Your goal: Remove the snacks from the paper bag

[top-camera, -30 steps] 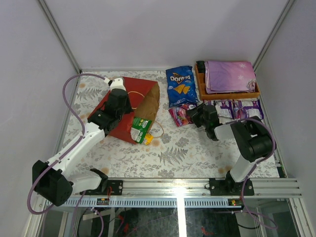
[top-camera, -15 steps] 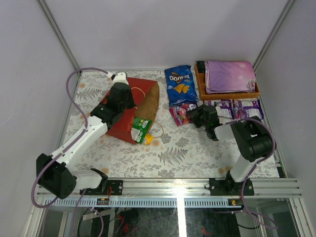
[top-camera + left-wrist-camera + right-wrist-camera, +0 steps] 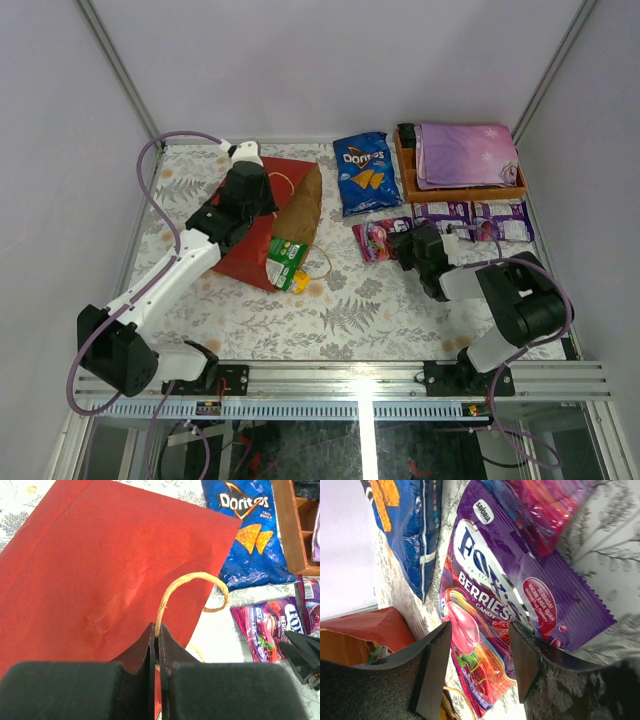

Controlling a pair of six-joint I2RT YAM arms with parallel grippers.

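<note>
The red paper bag (image 3: 245,225) lies on its side with its brown mouth (image 3: 303,205) facing right. A green packet (image 3: 287,262) sticks out of the mouth, with a bit of yellow below it. My left gripper (image 3: 262,187) is over the bag; in the left wrist view it (image 3: 157,630) is shut on the tan loop handle (image 3: 192,576) above the red paper (image 3: 100,580). The Doritos bag (image 3: 363,172), the Fox's candy pack (image 3: 378,238) and two purple packs (image 3: 470,218) lie on the table. My right gripper (image 3: 402,244) is open, its jaws either side of the Fox's pack (image 3: 485,610) without closing on it.
An orange wooden tray (image 3: 460,192) at the back right holds a folded purple star-print cloth (image 3: 465,152). The Doritos bag (image 3: 245,530) lies between the paper bag and the tray. Grey walls close in the table at the back and both sides.
My left gripper moved up and right with the handle already in its grip. My right gripper drew back toward the near side, and the Fox's pack now lies slightly further right.
</note>
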